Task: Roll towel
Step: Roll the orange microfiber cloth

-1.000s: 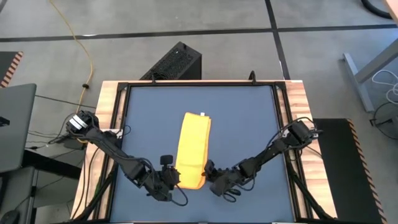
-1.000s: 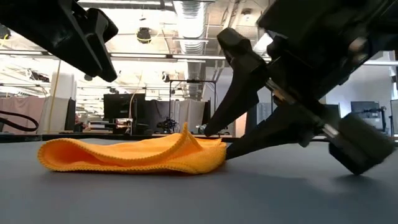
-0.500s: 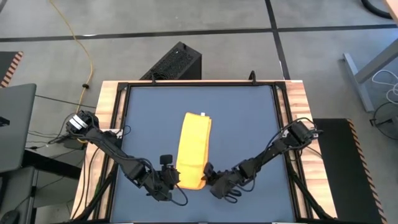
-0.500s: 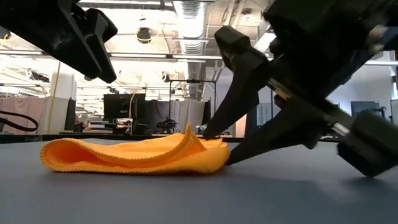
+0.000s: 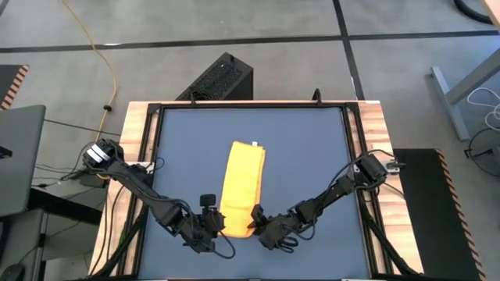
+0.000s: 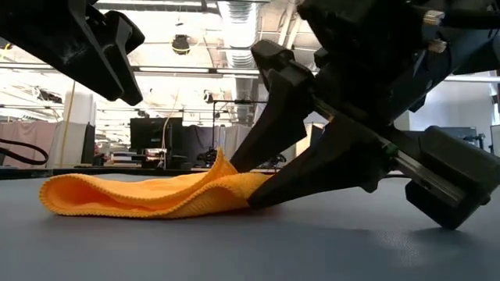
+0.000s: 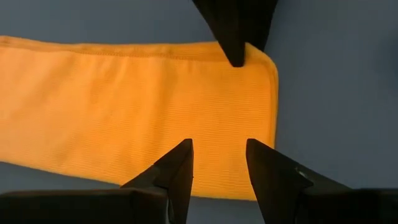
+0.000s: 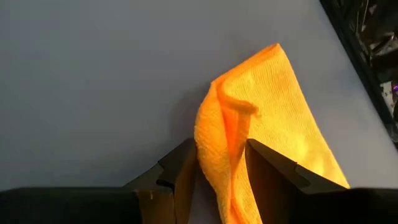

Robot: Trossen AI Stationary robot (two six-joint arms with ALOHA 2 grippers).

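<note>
High view: the towel point(image 5: 243, 187) lies folded, centre-low on the worktop point(image 5: 312, 148).

Low view: the right hand point(image 6: 248, 187) stands part open around the lifted corner.

Left wrist view: the left hand point(image 7: 219, 163) hovers open, so the roll may skew or slip.
</note>
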